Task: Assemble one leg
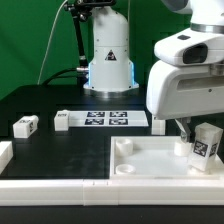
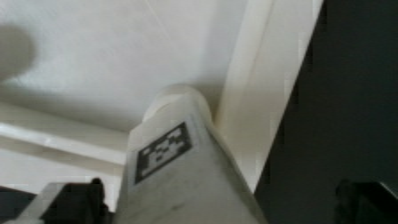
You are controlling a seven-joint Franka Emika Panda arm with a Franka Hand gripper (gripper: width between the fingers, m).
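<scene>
One leg (image 1: pixel 206 143), a small white peg with a square tag, stands tilted at the tray's (image 1: pixel 150 160) corner on the exterior view's right. My gripper (image 1: pixel 197 128) is right above it. In the wrist view the leg (image 2: pixel 178 165) rises between my fingers, and its far end meets the tray's rim (image 2: pixel 249 90). One dark finger (image 2: pixel 82 203) is close beside the leg. The other finger (image 2: pixel 366 203) stands apart from it with a dark gap between, so the jaws are open. A second leg (image 1: pixel 25 124) lies on the black table at the exterior view's left.
The marker board (image 1: pixel 103 119) lies behind the tray in front of the robot base (image 1: pixel 110 60). A low white wall (image 1: pixel 60 186) runs along the front. Another white piece (image 1: pixel 5 152) sits at the left edge.
</scene>
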